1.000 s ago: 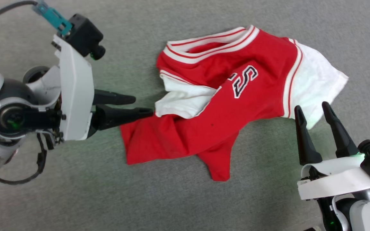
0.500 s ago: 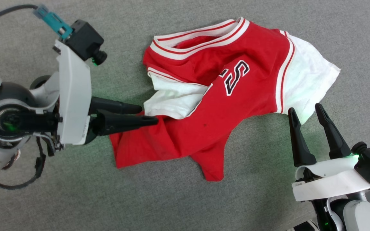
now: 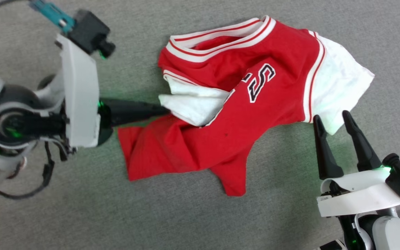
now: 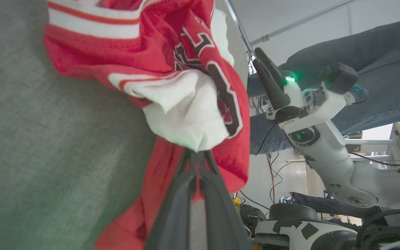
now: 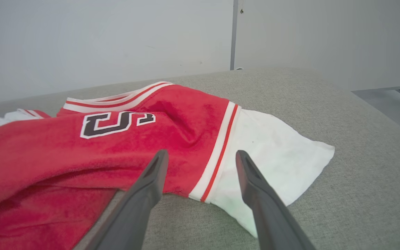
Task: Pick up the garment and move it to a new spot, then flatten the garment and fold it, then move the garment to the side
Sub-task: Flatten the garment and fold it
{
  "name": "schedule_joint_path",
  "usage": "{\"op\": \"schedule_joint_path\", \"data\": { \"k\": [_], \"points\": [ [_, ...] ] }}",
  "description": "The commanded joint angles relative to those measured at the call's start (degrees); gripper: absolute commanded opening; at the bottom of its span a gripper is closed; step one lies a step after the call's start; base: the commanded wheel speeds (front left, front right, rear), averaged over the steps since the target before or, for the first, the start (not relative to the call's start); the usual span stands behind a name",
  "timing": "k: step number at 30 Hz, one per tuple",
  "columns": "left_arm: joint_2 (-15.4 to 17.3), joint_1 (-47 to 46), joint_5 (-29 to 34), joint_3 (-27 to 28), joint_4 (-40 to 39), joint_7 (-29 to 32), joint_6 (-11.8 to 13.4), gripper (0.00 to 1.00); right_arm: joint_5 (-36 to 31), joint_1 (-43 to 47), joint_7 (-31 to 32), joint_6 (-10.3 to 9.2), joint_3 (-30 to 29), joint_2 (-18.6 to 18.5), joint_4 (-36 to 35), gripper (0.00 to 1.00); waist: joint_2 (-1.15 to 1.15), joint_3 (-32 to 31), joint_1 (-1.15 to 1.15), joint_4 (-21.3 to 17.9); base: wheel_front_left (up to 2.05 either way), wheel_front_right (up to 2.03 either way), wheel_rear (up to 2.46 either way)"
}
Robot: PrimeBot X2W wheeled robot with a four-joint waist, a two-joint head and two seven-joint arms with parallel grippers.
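Note:
The garment (image 3: 266, 93), a red jersey with white sleeves and a dark "S", lies crumpled on the grey padded surface (image 3: 82, 208). My left gripper (image 3: 163, 110) reaches in from the left, shut on the garment's left edge where a folded white sleeve meets red cloth. In the left wrist view the closed fingertips (image 4: 196, 152) pinch that white-and-red fold of the garment (image 4: 182, 104). My right gripper (image 3: 331, 116) stands open at the lower right, its tips just short of the other white sleeve. In the right wrist view the garment (image 5: 47, 149) lies ahead of the right gripper (image 5: 201, 154).
Grey surface extends all round the garment, with free room in front (image 3: 186, 222) and at the far left. In the left wrist view the right gripper (image 4: 266, 66) shows off the surface's edge, with a person's denim-clad leg (image 4: 377, 52), cables and the robot's base behind it.
My left gripper has shut on the garment's left edge; its fingers stood apart before. The head camera has shifted slightly. The right gripper stays open in the same place.

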Motion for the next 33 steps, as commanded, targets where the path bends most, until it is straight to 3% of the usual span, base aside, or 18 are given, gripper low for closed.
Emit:
{"op": "schedule_joint_path", "data": {
  "k": [1,11,17,21,31,32,33],
  "points": [
    [-0.1,-0.9,-0.2,1.1,0.5,-0.7,-0.3,0.0,-0.2,0.4,-0.1,-0.06,-0.7,0.1,0.0,1.0,0.0,-0.8,0.0,1.2,0.0,0.0,0.0],
    [3.9,-4.4,-1.2,7.7,6.3,-1.7,-1.0,0.0,-1.0,-0.8,2.8,-0.06,-3.0,0.1,0.8,1.0,0.0,-5.6,0.0,6.6,0.0,0.0,0.0],
    [9.9,-2.7,4.7,8.6,9.1,-2.2,-1.0,0.0,-1.3,-0.9,4.1,-0.06,-3.4,0.1,0.4,1.0,0.0,-6.3,0.0,8.0,0.0,0.0,0.0],
    [12.9,0.4,11.0,6.3,13.0,-5.2,-1.0,0.0,-1.2,-0.3,4.4,-0.06,-3.4,0.1,0.3,1.0,0.0,-6.2,0.0,8.1,0.0,0.0,0.0],
    [11.2,6.0,17.1,0.2,21.6,-14.5,-1.0,0.0,-3.9,0.0,8.1,-0.06,-3.5,0.1,-1.7,1.0,0.0,-5.8,0.0,8.1,0.0,0.0,0.0],
    [10.7,6.3,17.0,-0.2,21.7,-15.9,-1.0,0.17,-4.6,-0.3,8.9,-0.06,-3.5,0.1,-2.2,1.0,0.0,-5.9,0.0,8.3,0.0,0.0,0.0],
    [10.4,6.4,17.3,-0.5,21.3,-17.5,-1.0,0.48,-5.1,-0.7,9.7,-0.06,-3.6,0.1,-2.6,1.0,0.0,-6.1,0.0,8.6,0.0,0.0,0.0]
  ]
}}
